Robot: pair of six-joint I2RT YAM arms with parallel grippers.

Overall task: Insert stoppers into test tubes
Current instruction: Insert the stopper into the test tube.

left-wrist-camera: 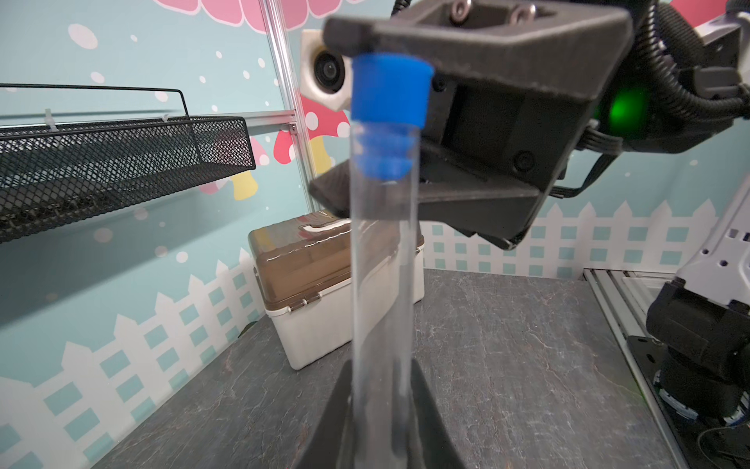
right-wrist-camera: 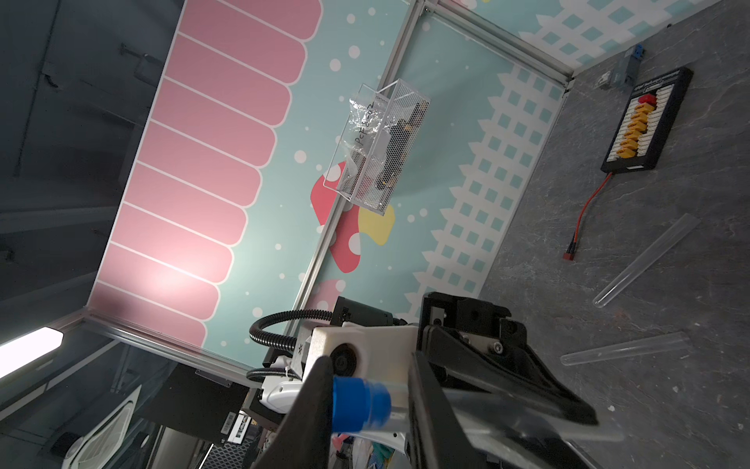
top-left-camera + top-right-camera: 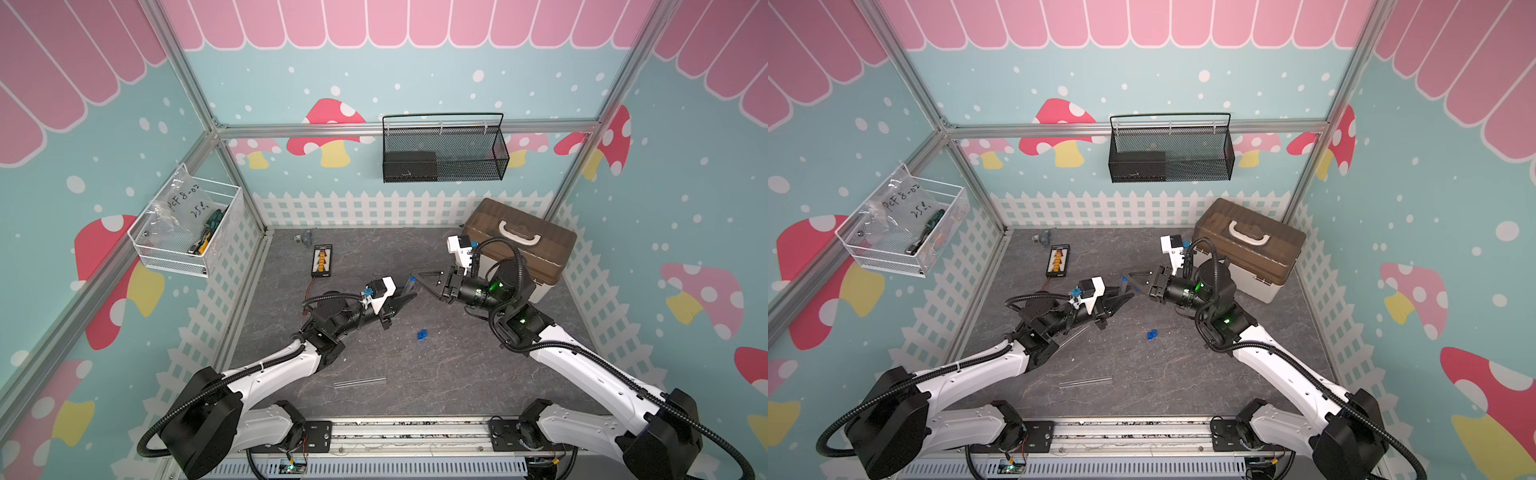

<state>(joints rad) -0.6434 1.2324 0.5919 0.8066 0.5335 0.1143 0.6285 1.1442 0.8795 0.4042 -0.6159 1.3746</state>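
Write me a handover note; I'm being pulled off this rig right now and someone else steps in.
Left gripper: shut on a test tube, clear of the table.
Right gripper: jaws either side of the blue stopper; grip unclear.
That stopper's ribbed end sits inside the held tube's mouth, cap outside: looks seated.
Loose on the table: two stoppers, two empty tubes.
Left: set this tube down, stopper the other two.

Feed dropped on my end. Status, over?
Left pincer shut on tube. Right pincer part shut, straddling stopper. It sits partly in tube mouth. Nothing in the way.
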